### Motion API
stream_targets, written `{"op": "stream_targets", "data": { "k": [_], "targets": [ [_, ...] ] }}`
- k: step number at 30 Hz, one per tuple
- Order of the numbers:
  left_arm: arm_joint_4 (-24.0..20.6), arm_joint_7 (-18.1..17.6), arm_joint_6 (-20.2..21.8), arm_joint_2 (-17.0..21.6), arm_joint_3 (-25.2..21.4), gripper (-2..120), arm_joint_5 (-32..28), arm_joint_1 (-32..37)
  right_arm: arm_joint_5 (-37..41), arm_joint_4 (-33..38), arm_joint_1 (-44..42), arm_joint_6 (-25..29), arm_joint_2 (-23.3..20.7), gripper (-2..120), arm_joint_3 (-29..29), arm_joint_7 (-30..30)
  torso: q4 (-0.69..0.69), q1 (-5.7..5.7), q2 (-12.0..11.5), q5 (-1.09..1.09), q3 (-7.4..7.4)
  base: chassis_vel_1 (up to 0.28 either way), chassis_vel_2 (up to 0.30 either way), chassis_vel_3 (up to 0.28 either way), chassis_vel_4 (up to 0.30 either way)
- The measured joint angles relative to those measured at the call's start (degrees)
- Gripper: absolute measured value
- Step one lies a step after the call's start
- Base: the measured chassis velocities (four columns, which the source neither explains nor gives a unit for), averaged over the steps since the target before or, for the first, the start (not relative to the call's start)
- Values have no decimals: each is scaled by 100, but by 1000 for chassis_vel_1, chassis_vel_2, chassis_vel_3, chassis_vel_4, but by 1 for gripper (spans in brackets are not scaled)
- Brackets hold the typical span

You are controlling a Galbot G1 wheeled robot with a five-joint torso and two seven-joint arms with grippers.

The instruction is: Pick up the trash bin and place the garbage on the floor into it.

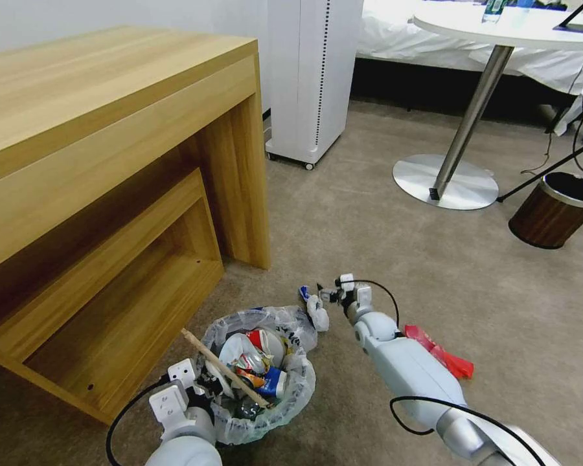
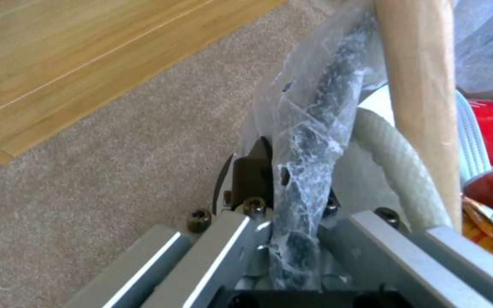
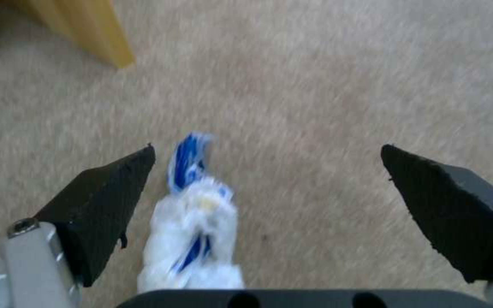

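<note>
**Right gripper over a crumpled wrapper beside the bin**

The small round dark trash bin with its translucent plastic liner (image 1: 260, 375) stands on the carpet near the wooden desk's corner leg, its rim pinched tight by the left gripper (image 2: 292, 222). The right gripper (image 3: 266, 188) hangs wide open and empty over a crumpled blue-and-white wrapper (image 3: 192, 222). The wrapper sits closer to one finger, so centring first looks wise. It is blurred; possibly plastic film. A red wrapper (image 1: 444, 353) lies partly behind the right arm.

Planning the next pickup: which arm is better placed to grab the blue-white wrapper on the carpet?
Right. The right gripper is open with the blue-white wrapper between its fingers, while the left gripper is clamped on the trash bin rim.
</note>
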Motion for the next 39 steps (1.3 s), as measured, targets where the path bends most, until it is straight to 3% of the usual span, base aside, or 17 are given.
{"op": "stream_targets", "data": {
  "k": [12, 29, 39],
  "targets": [
    [2, 23, -14, -59, 42, 0, 151, 130, -183, -836, 155, 20, 567, 100, -224, 150, 1, 0, 0, 1, 0, 0, 0, 0, 0],
    [23, 47, -93, -31, 55, 0, 177, 203, -516, -1246, 131, 358, 658, 100, -129, 11, 1, 0, 0, 1, 0, 0, 0, 0, 0],
    [28, 54, -133, 11, 78, 0, 186, 276, -810, -1620, 132, 651, 827, 89, 61, -125, 1, 0, 0, 1, 0, 0, 0, 0, 0]
  ]
}}
